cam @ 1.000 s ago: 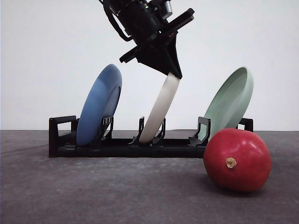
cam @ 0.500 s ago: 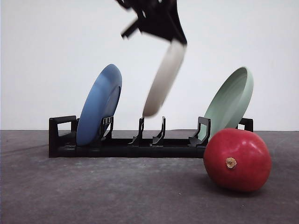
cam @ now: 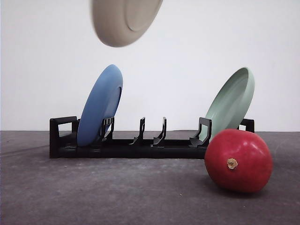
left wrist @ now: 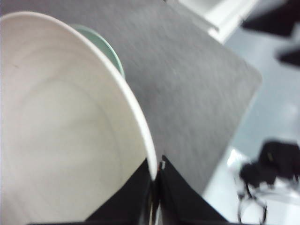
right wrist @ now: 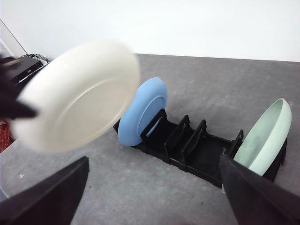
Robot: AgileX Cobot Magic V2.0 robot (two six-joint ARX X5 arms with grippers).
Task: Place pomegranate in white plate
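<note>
A black plastic dish rack [cam: 140,143] is sitting on the grey, finely textured table [cam: 117,192], and two of its slots are holding plates. A matte blue plate [cam: 100,105] is leaning in the slot near the rack's left end, and a pale green plate [cam: 231,103] is leaning at the right end, its hollow side facing left. The upright dividers in the middle are standing bare.

The white plate [cam: 123,19] is hanging in the air above the rack, tilted, its underside and round foot ring turned toward the front camera (its edges are smeared by motion). It is round, shallow and matte cream, with a raised rim. In the left wrist view the left gripper [left wrist: 156,176] is pinching that rim, one black finger on each face of the white plate [left wrist: 70,136], the two pressed close with only the plate edge between them.

The right gripper [right wrist: 154,187] is spread wide, its two dark fingers standing far apart at the edges of the right wrist view and touching nothing.

The pomegranate [cam: 238,161] is resting on the table in front of the rack's right end, just before the green plate. It is large, round and glossy red, its small tan calyx nub facing the front camera.
</note>
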